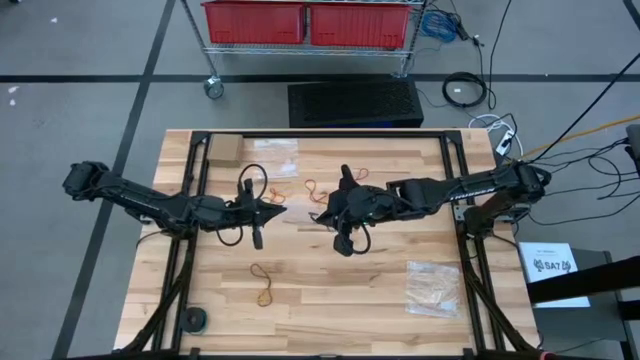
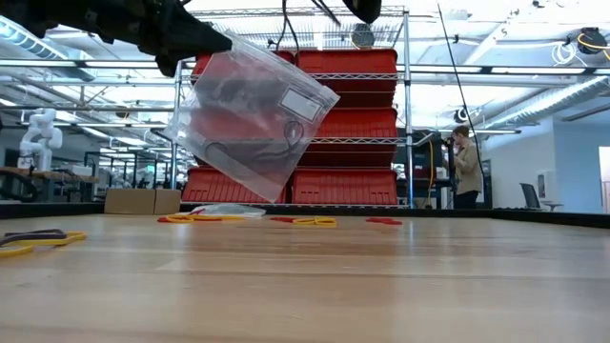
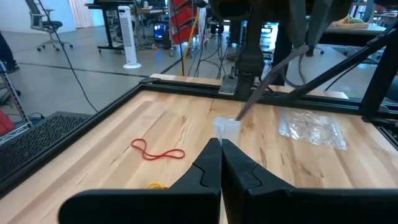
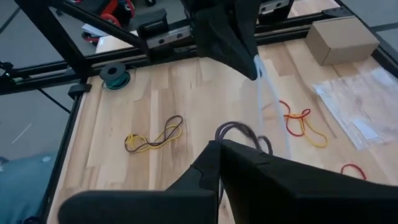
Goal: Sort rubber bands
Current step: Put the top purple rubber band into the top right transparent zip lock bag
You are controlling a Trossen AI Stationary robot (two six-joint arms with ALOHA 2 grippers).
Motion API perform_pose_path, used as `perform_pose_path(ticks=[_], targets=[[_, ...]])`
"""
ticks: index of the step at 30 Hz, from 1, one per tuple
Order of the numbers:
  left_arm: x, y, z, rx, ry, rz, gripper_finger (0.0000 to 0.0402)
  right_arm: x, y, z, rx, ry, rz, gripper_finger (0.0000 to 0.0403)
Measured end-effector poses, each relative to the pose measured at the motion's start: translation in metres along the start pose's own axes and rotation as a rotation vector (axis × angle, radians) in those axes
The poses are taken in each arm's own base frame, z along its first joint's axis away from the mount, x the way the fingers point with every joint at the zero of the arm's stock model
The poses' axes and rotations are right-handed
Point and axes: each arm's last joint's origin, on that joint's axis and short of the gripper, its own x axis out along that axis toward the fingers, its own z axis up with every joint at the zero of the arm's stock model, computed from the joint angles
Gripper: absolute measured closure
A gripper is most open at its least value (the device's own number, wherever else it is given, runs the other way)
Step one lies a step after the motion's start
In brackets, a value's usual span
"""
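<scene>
High view: left gripper [image 1: 275,211], fingers pressed together on a corner of a clear bag [image 2: 253,114] hanging above mid-table. Right gripper [image 1: 322,216] faces it, pinching a dark rubber band [image 4: 239,132]. Loose bands [image 1: 265,283] lie at 6 o'clock, nearer the left arm.

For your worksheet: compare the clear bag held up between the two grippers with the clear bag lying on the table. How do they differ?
The held bag hangs tilted in the air, pinched by the shut left gripper; the lying bag rests flat on the table, untouched. The held bag shows dark bands inside; the lying bag looks empty. Both are clear plastic.
</scene>
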Motion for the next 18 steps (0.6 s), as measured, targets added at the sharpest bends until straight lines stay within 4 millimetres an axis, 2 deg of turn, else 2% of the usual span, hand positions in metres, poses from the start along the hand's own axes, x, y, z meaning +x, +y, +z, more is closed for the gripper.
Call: perform_pose_path(ticks=[18], targets=[[-0.001, -0.007, 0.004, -0.015, -0.044, -0.107, 0.0402, 0.012, -0.017, 0.0, 0.021, 0.041, 0.012, 0.0403]])
